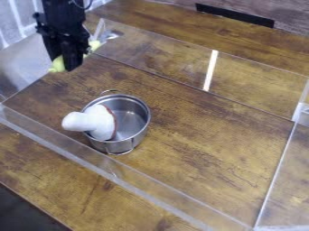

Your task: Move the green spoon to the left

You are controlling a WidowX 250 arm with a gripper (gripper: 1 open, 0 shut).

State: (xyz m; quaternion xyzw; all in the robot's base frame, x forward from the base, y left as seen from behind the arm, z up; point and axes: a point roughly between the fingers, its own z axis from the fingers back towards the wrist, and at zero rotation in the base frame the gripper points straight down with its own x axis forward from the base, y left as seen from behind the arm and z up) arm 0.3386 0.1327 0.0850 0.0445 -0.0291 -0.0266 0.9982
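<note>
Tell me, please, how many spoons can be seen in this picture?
1. The green spoon is at the upper left, held between the gripper fingers above the table; yellow-green parts of it show on both sides of them. More could be hidden inside the pot, behind the white mushroom-shaped object.

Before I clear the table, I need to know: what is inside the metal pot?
A white mushroom-shaped object leans in the metal pot, its stem over the rim. The pot floor is partly covered by it.

Gripper (60, 61) at far-left of the table (218, 135), the green spoon (58, 63) between its fingers (70, 56); pot (121, 124) stands nearer the camera and right of the fingers, well apart, with the mushroom-shaped object (87, 122) leaning over its left rim.
</note>
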